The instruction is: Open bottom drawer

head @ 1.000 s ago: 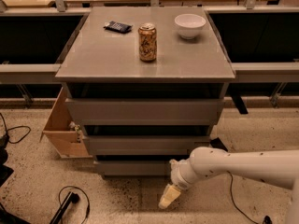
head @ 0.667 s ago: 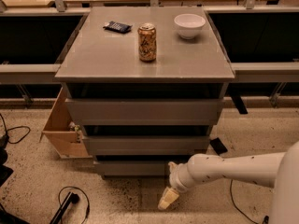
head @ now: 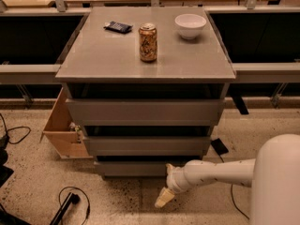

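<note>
The bottom drawer (head: 136, 168) is the lowest of three flat grey fronts on the grey cabinet (head: 145, 111), just above the speckled floor. It sits flush with little of it showing. My gripper (head: 162, 199) hangs at the end of the white arm (head: 215, 172), pointing down at the floor just in front of and below the drawer's right half. It holds nothing.
On the cabinet top (head: 93, 60) stand a drink can (head: 147, 42), a white bowl (head: 190, 26) and a dark packet (head: 118, 27). A light wooden box (head: 63, 128) sits at the cabinet's left. Black cables (head: 70, 205) lie on the floor at left.
The arm has shifted slightly left and closer to the cabinet; the gripper stays low by the floor. The drawers have not moved.
</note>
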Controlling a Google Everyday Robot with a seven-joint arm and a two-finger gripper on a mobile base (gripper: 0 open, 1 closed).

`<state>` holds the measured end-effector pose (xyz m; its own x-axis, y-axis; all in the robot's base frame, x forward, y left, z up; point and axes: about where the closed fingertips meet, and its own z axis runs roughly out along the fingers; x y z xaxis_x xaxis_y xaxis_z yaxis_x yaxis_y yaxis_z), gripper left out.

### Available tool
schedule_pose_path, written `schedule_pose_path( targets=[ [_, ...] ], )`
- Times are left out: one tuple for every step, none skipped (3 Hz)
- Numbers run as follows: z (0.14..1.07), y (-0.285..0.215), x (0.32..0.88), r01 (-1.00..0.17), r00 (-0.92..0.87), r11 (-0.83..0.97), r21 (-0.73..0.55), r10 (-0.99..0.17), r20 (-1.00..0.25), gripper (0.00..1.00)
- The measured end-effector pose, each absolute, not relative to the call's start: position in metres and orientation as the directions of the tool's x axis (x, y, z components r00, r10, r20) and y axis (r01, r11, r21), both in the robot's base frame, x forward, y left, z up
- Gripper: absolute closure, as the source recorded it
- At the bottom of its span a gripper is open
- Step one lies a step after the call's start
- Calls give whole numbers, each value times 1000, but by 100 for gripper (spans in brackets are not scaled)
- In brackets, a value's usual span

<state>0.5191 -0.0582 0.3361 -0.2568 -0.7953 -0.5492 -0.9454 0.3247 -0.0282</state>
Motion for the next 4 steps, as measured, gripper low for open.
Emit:
schedule_pose_path(
  targets=[
    [336, -58, 519, -945, -257, 325, -28, -795, -549, 0],
    [313, -58, 527, -945, -267, 325, -29, -822, -503, 0],
    [276, -76, 547, -948, -257, 312, -64, -866, -430, 0],
    [253, -95, 568, -951, -233, 293, -100, -890, -392, 0]
  ],
)
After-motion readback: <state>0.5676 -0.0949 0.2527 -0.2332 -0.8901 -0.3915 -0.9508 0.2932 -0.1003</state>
